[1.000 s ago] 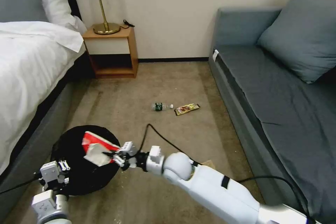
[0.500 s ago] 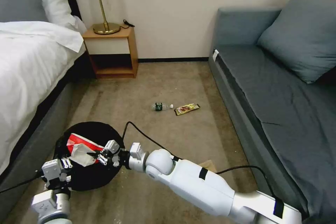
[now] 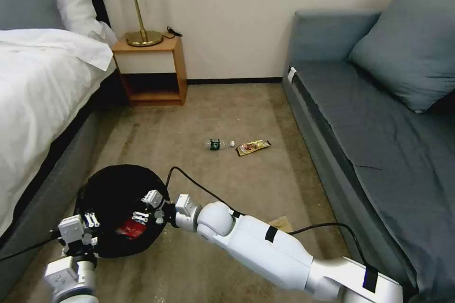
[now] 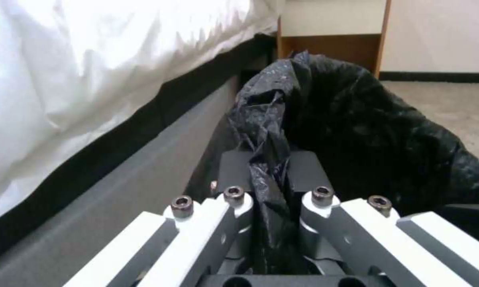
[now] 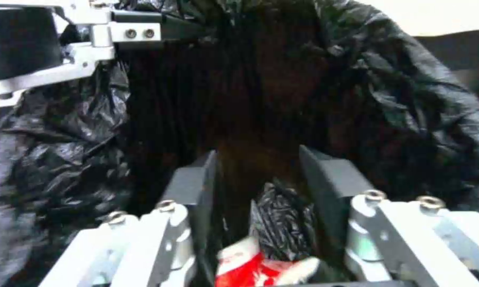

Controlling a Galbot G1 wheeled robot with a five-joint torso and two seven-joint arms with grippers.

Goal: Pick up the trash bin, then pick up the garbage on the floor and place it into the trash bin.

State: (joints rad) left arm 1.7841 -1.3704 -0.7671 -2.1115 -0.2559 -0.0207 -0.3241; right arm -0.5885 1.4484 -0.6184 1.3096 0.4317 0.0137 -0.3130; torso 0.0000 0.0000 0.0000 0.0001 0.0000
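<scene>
The trash bin point(image 3: 113, 177), lined with a black bag point(image 4: 356, 119), is at the lower left beside the bed. My left gripper point(image 3: 90, 223) is shut on its near rim, with the bag pinched between the fingers point(image 4: 233, 175). My right gripper point(image 3: 146, 207) hangs open over the bin's mouth, its pads point(image 5: 330, 183) apart. A red-and-white packet point(image 3: 131, 228) lies inside the bin, loose below the right gripper point(image 5: 261, 171). A clear bottle point(image 3: 215, 144) and a yellow-brown wrapper point(image 3: 253, 147) lie on the carpet mid-room. A tan paper bag point(image 3: 282, 222) peeks out behind my right arm.
A bed point(image 3: 38, 85) runs along the left, close to the bin. A wooden nightstand point(image 3: 151, 71) with a lamp stands at the back wall. A grey-blue sofa point(image 3: 379, 118) fills the right side. Open carpet point(image 3: 227, 104) lies between them.
My right arm swung left over the bin and its gripper opened. The red-and-white packet left the fingers and dropped inside. The left gripper kept its hold on the rim.
</scene>
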